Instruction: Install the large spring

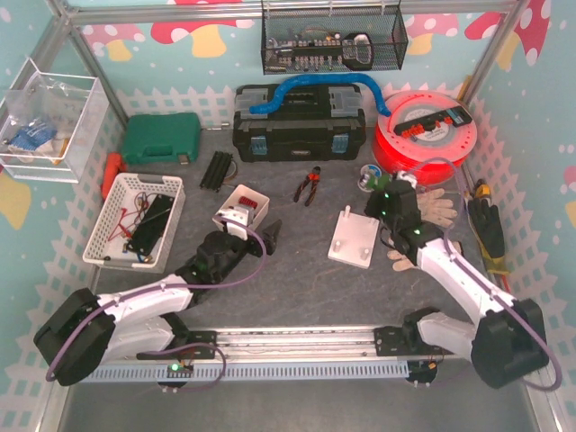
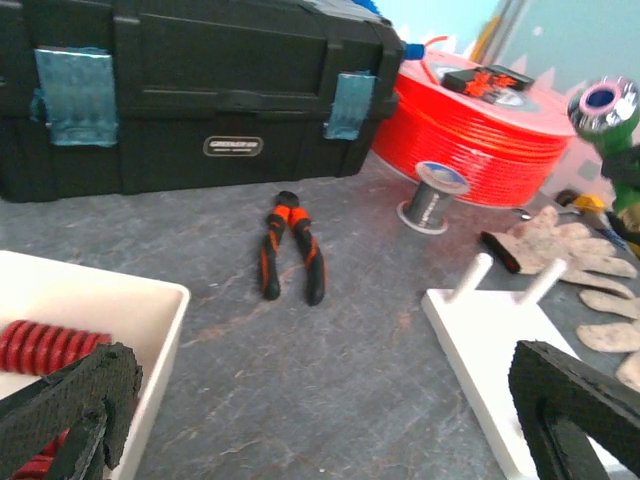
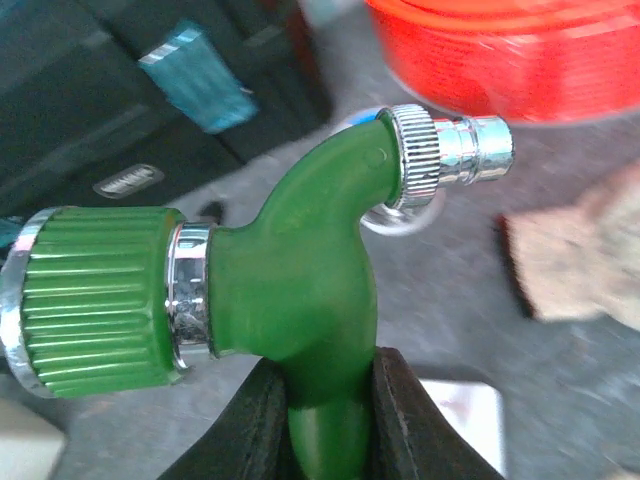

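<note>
Red coiled spring point(image 2: 45, 345) in white box point(image 2: 160, 370), left fingers point(image 2: 70, 400) wide, right fingers point(image 3: 405, 430) around green nozzle point(image 3: 300, 290).

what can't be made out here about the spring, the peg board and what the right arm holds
Spring: left wrist view shows only a few red coils; the box wall and the left finger hide the rest.
Peg board: same view, cut off by the other finger and the bottom edge.
Right wrist view: the nozzle in the right fingers blocks most of the table; background blurred.
Top view: red spring seen in the box, but small.
</note>
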Available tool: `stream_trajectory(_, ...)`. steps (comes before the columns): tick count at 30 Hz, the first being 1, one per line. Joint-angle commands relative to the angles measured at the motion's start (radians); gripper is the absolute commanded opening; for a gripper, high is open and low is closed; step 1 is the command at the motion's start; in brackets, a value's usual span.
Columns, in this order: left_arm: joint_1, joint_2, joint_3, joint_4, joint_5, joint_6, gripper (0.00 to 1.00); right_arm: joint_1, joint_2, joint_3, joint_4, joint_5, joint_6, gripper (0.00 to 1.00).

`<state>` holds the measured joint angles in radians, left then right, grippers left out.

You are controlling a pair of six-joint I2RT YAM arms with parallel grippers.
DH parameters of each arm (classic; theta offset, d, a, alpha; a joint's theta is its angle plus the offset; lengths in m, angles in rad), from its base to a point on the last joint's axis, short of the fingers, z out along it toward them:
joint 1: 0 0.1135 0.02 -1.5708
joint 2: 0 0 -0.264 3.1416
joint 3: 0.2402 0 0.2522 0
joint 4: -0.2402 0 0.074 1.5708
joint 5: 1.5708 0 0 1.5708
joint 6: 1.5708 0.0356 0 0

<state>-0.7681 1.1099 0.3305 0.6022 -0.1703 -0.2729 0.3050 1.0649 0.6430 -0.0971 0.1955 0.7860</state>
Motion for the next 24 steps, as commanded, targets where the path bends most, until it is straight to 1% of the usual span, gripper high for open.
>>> stream_trajectory(1,-0.008,-0.011,0.032,-0.044,-0.110,-0.003,0.99,0.114,0.113,0.132,0.047,0.092,-0.022,0.09)
stream_trajectory(3,-0.008,-0.016,0.038,-0.065,-0.162,-0.009,0.99,0.164,0.188,0.190,0.066,0.126,-0.026,0.09)
stream_trajectory(8,-0.008,-0.038,0.033,-0.081,-0.214,-0.017,0.99,0.228,0.407,0.307,0.115,0.152,0.001,0.09)
stream_trajectory(13,-0.008,-0.051,0.032,-0.102,-0.272,-0.035,0.99,0.247,0.628,0.450,0.104,0.173,0.048,0.11)
stream_trajectory(17,-0.008,-0.053,0.033,-0.108,-0.287,-0.040,0.99,0.248,0.786,0.564,0.059,0.201,0.088,0.14)
stream_trajectory(20,-0.008,-0.053,0.034,-0.107,-0.287,-0.041,0.99,0.248,0.888,0.626,0.030,0.206,0.104,0.20)
stream_trajectory(24,-0.008,-0.050,0.037,-0.108,-0.285,-0.042,0.99,0.247,0.966,0.689,-0.009,0.200,0.130,0.27)
